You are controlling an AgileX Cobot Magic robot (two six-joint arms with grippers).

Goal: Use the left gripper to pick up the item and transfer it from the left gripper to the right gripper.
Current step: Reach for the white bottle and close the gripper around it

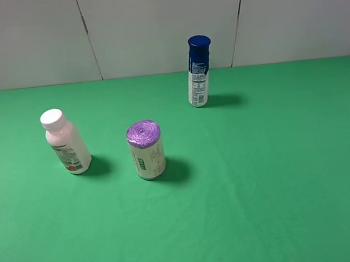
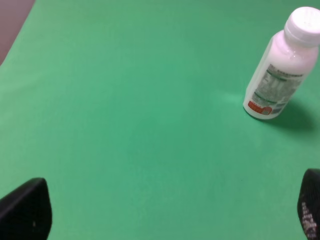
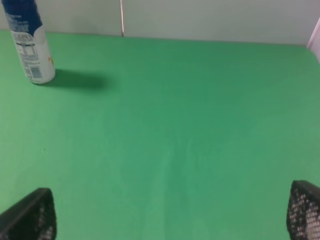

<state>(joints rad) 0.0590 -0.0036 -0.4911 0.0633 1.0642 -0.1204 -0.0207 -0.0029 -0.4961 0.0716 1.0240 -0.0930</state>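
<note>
The item, a pale pinkish-white bottle [image 1: 67, 142] with a white screw cap and a label with a red mark, stands upright on the green table at the left. It also shows in the left wrist view [image 2: 279, 70], ahead of the left gripper [image 2: 170, 212], which is open and empty with only its black fingertips [image 2: 27, 210] in sight. The right gripper [image 3: 170, 215] is open and empty over bare green cloth, its fingertips [image 3: 30, 215] at the frame corners. Neither arm shows in the exterior view.
A roll of purple plastic bags stands right of the bottle. A blue-capped spray can [image 1: 198, 71] stands at the back centre, also in the right wrist view [image 3: 29, 42]. A pale wall [image 1: 163, 19] borders the table's far edge.
</note>
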